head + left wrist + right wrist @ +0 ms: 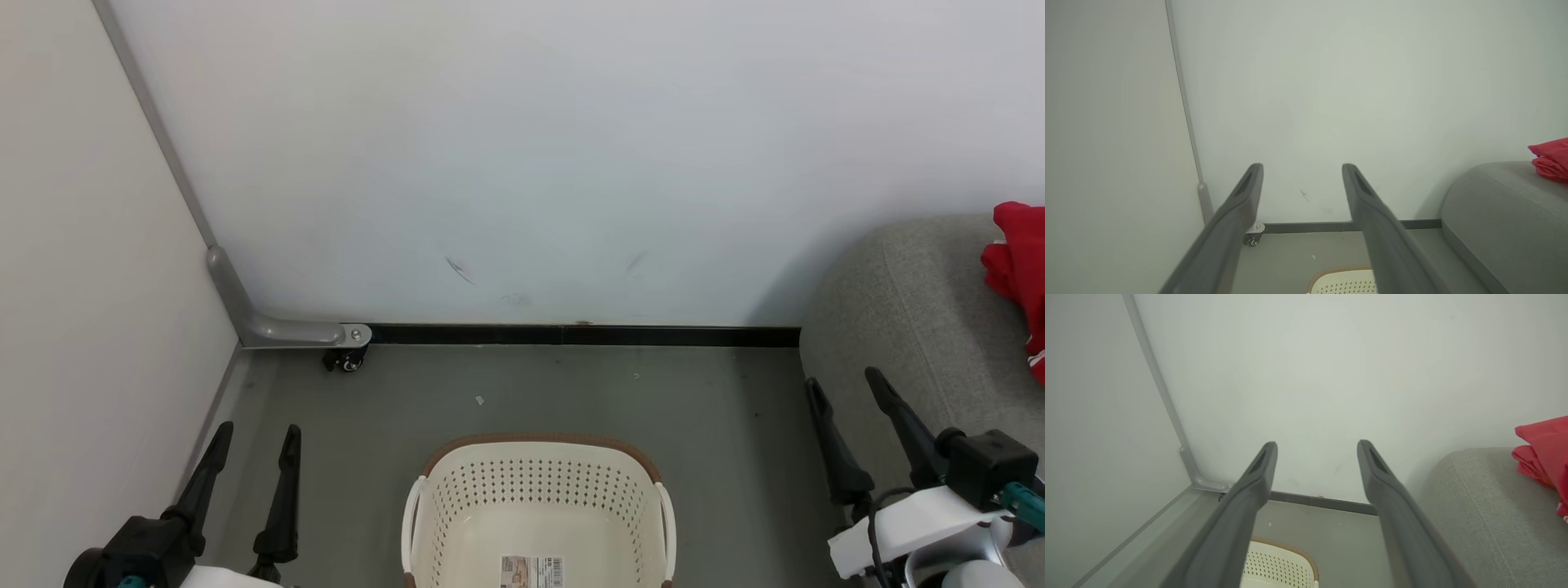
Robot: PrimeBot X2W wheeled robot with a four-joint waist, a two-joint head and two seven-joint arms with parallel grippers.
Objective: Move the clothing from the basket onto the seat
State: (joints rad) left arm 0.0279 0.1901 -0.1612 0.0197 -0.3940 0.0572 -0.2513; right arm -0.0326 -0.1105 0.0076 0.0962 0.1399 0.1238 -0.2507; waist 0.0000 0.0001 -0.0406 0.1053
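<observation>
The cream basket (pixel 539 465) with its brown rim stands on the floor at the bottom middle of the head view; what I see of its inside holds only a label. Its rim also shows in the left wrist view (pixel 1341 271) and the right wrist view (pixel 1286 547). Red clothing (pixel 1019 269) lies on the grey seat (pixel 898 302) at the right edge, also seen as red folds (pixel 1549 159) (pixel 1541 451). My left gripper (pixel 255 437) stands open left of the basket. My right gripper (pixel 845 384) stands open beside the seat's front. Both hold nothing.
A white wall (pixel 522 163) closes the back, with a dark skirting strip (pixel 571 335) along the floor. A side wall panel (pixel 82 286) rises at the left, with a grey metal bracket (pixel 277 331) and a small castor (pixel 347 361) in the corner. Grey floor (pixel 718 425) surrounds the basket.
</observation>
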